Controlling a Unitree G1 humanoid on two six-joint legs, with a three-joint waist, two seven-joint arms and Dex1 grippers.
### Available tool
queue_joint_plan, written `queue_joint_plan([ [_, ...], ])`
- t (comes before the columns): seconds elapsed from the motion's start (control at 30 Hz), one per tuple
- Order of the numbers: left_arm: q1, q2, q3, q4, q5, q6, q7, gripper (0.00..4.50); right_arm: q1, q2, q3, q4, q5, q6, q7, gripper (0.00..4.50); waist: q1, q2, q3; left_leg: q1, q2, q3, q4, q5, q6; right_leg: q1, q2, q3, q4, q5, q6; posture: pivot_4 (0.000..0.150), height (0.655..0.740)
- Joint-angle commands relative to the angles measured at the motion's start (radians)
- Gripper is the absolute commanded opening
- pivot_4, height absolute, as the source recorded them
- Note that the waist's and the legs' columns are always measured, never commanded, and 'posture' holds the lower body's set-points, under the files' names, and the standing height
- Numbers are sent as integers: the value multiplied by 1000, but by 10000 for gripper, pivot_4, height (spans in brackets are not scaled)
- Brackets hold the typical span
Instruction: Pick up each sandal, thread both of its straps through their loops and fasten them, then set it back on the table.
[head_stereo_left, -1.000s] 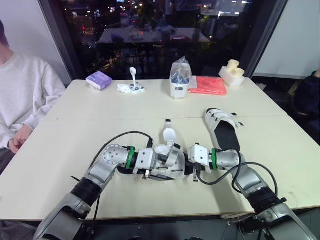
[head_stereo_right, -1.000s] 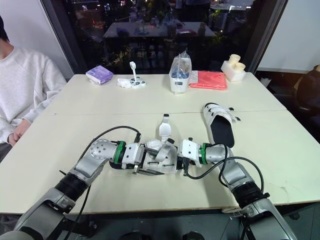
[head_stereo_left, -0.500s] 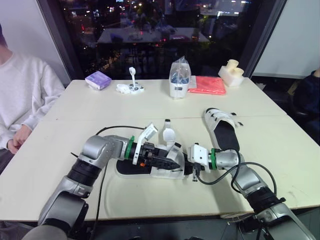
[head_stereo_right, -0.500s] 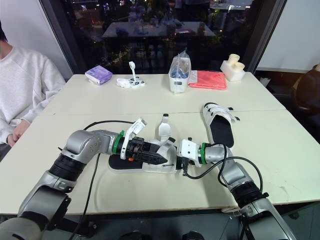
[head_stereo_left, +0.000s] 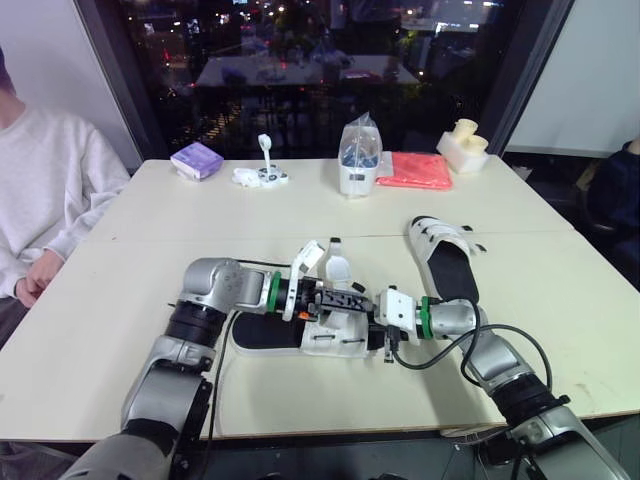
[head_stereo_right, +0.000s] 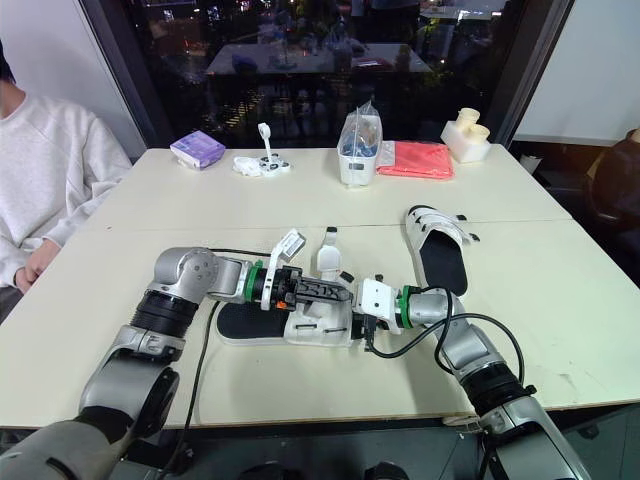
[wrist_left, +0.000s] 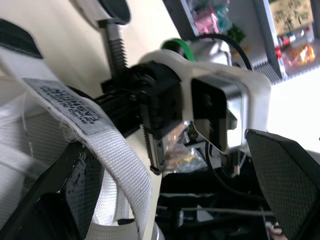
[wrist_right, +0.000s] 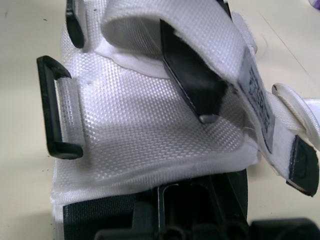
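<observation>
A sandal with a black sole (head_stereo_left: 262, 335) and white straps lies flat near the table's front, one strap (head_stereo_left: 335, 268) standing up. My left gripper (head_stereo_left: 352, 300) reaches across its upper, open, one finger (wrist_right: 192, 82) tucked under a labelled strap (wrist_left: 95, 135). My right gripper (head_stereo_left: 374, 330) is at the sandal's right end, shut on its edge. A black loop (wrist_right: 55, 107) sits on the side of the white upper. The second sandal (head_stereo_left: 447, 262) lies further right, apart from both grippers.
A person in a white sweater (head_stereo_left: 45, 190) sits at the table's (head_stereo_left: 100, 300) left edge. Along the far side stand a purple box (head_stereo_left: 197, 159), small white parts (head_stereo_left: 262, 176), a plastic bag on a container (head_stereo_left: 360, 158), a red cloth (head_stereo_left: 416, 170) and white cups (head_stereo_left: 464, 146). Black cables (head_stereo_left: 455, 350) trail by my right arm.
The sandal, flat a second ago, still lies flat. My left gripper has slid right across it toward the right gripper. The right gripper has stayed put.
</observation>
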Motion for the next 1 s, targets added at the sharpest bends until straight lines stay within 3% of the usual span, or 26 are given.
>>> queue_joint_plan([
  [0.03, -13, -2, 44, 31, 21, 19, 57, 44727, 24, -7, 19, 37, -43, 37, -7, 0, 0, 0, 0, 0, 0, 0, 0, 0, 0, 0, 0, 0, 0, 0, 0, 1500, 7400],
  [0.17, -14, -15, 77, 44, 17, 41, 85, 44727, 23, -5, 22, 42, -45, 35, -7, 0, 0, 0, 0, 0, 0, 0, -1, 0, -2, 0, 0, 0, 0, 0, 0, 1500, 7400],
  [0.23, -11, -22, 91, 43, 15, 51, 99, 39731, 21, -5, 23, 42, -45, 34, -6, 0, 0, 0, 0, 0, 0, 0, -1, 0, -2, 0, 0, 0, 0, 0, 0, 1500, 7400],
  [0.43, 2, -35, 115, 27, 6, 64, 128, 12447, 14, -3, 25, 48, -47, 31, -4, 0, 0, 0, 0, 1, 0, 0, -2, 0, -3, 0, 0, 0, 0, 0, 0, 1500, 7400],
  [0.5, 8, -34, 120, 16, 3, 66, 132, 1102, 14, -3, 25, 48, -47, 30, -3, 0, 0, 0, 0, 0, 0, 0, -2, 0, -3, 0, 0, 0, 0, 0, 0, 1500, 7400],
  [0.63, 39, -10, 108, -64, -16, 17, 83, 483, 13, -4, 25, 47, -46, 32, -1, 0, 0, 0, 0, 0, 0, 0, -2, 0, -3, 0, 0, 0, 0, 0, 0, 1500, 7400],
  [0.8, 195, 116, -80, -396, 76, -368, -178, 483, 17, -6, 27, 45, -45, 33, 1, 0, -2, 0, 0, 0, 0, 1, -4, 1, -5, -2, -1, 1, -1, -1, -2, 1500, 7400],
  [1.0, 311, 148, -140, -526, 212, -844, -343, 483, 18, -9, 27, 46, -46, 31, 11, 0, 0, 0, 0, 0, 0, 1, -5, 1, -6, -5, -2, 1, -2, -4, -8, 1500, 7400],
])
